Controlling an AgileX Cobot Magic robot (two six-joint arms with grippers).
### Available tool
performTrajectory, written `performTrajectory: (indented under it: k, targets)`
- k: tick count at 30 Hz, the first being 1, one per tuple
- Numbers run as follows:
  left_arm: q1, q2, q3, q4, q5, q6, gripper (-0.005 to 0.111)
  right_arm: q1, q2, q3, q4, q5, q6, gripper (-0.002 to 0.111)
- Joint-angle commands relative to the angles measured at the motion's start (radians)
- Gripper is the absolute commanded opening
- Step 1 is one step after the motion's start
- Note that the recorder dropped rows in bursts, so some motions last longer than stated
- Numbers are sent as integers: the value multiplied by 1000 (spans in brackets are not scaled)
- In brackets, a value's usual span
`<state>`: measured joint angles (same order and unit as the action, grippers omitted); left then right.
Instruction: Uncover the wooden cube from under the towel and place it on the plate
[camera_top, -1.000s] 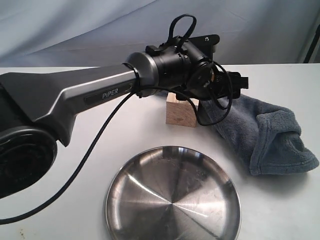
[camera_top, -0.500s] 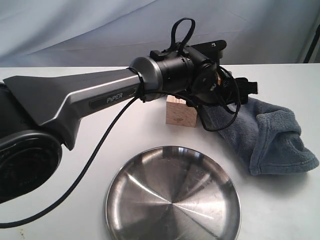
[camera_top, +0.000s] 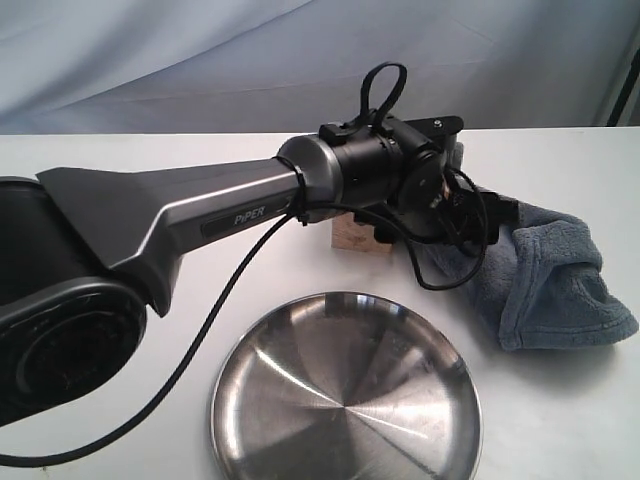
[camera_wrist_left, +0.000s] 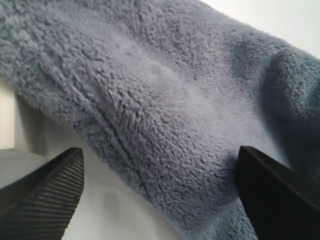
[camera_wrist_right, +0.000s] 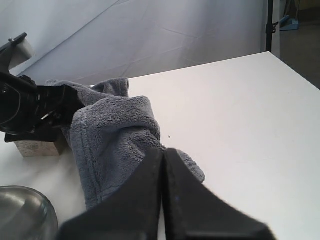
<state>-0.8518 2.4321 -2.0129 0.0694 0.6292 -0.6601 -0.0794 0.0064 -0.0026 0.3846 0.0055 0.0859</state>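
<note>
1. Wooden cube (camera_top: 355, 240) sits partly covered on the worktop (camera_top: 560, 420), at 12 o'clock of the plate (camera_top: 345, 400). L arm's wrist hides most of it in ext. view.
2. Towel (camera_top: 545, 275) lies bunched at 3 o'clock of cube, partly over it, approx 2 o'clock of plate. Nothing on plate yet.
3. L jaws spread wide, gripping nothing, right over towel fleece. R jaws pressed together, empty, w/ towel between them and cube.
4. Handling, my guess: cube light, rigid, decent friction. Pinch two opposite flat faces at mid-height, square-on.
5. Towel soft and floppy, may snag. Steel plate prob. slick, so set cube down flat.
</note>
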Motion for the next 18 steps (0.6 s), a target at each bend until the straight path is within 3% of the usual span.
performTrajectory:
  k: [1, 8, 18]
  targets:
    - [-1, 7, -5, -10, -31, 2, 78, 0, -6, 3, 5, 12, 4, 3]
    - [-1, 25, -5, -10, -73, 2, 67, 0, -6, 3, 5, 12, 4, 3]
    - [-1, 32, -5, -10, -124, 2, 13, 0, -6, 3, 5, 12, 4, 3]
